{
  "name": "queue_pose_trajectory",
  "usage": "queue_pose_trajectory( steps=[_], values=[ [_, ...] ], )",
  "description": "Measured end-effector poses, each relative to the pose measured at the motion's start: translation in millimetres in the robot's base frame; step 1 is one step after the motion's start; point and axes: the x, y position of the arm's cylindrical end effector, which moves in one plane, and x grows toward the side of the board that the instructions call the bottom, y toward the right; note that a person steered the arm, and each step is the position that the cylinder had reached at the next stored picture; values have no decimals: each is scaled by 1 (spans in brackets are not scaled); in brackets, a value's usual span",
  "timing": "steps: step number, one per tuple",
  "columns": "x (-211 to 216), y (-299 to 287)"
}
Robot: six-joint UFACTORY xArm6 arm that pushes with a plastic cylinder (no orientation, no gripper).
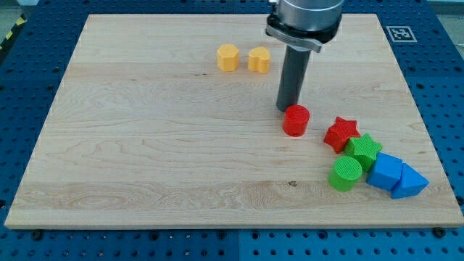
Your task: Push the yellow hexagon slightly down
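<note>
With no claw to open or hold anything, the rod's tip [285,109] sits beside the red cylinder [296,120], well below-right of the yellow hexagon [228,57], whose yellow heart [259,59] neighbour is clear of the tip.

Bright, even overhead lighting; sharp focus throughout.
Soft, short shadows under blocks and beside rod [292,80] on wooden board [145,145]. Mild sheen on metal collar [304,18] at far edge. No blur; slight perspective taper toward far side.
</note>
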Motion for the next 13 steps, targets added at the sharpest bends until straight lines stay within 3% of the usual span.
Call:
queue_pose_trajectory(
  steps=[2, 4, 5, 7, 8, 9, 11, 13],
  values=[
    [57, -4],
    [79, -14],
    [62, -61],
    [-51, -188],
    [-115, -191],
    [-138, -143],
    [-138, -65],
    [-126, -71]
  ],
)
